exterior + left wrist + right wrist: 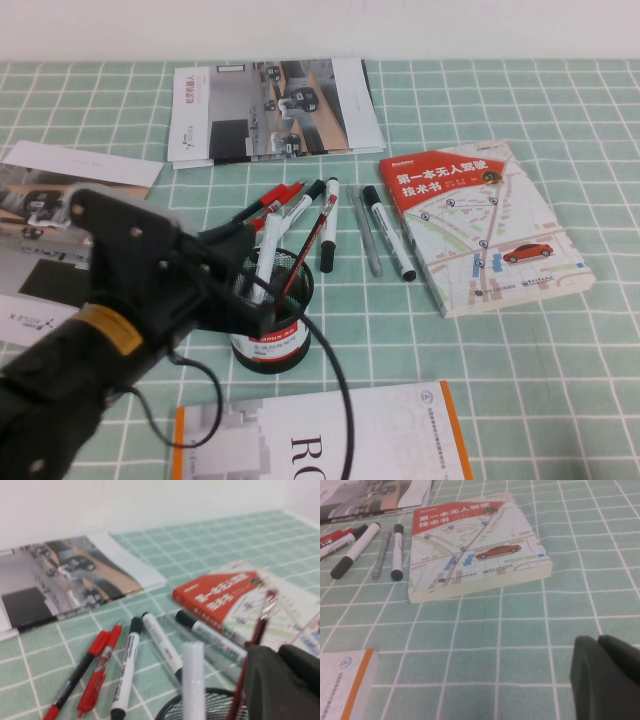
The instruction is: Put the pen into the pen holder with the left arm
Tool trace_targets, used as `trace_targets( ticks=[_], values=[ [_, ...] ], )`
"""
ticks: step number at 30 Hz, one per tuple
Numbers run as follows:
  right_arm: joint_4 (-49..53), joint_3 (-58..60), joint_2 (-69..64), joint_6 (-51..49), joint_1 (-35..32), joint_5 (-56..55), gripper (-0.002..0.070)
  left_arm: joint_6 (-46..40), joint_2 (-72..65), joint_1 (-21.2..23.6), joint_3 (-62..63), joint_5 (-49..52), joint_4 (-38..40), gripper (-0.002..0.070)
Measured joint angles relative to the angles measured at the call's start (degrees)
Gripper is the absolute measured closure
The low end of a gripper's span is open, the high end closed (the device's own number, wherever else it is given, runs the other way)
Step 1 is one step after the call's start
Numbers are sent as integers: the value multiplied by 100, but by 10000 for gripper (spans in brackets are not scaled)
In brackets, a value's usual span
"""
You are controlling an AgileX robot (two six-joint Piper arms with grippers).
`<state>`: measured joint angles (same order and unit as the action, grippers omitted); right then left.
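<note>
The left gripper hangs right over the black wire-mesh pen holder. Its jaws are nearly shut and they grip nothing. The thick all-white plastic pen stands in the holder, just in front of the jaws, beside a slim dark pen with red. If the arm pulls away crooked, it could tip the light cup. The high view and the left wrist view show the white pen clearly. The right gripper looks closed and empty, low over the green checked worktop, with a map-covered book beyond.
</note>
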<state>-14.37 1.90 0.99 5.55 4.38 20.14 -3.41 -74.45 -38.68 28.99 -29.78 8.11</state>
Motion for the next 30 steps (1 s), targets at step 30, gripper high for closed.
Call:
trace_targets(
  ticks=[30],
  values=[
    [0, 0, 0, 0, 0, 0, 696, -443, 2188, 108, -179, 1914, 0, 678]
  ],
)
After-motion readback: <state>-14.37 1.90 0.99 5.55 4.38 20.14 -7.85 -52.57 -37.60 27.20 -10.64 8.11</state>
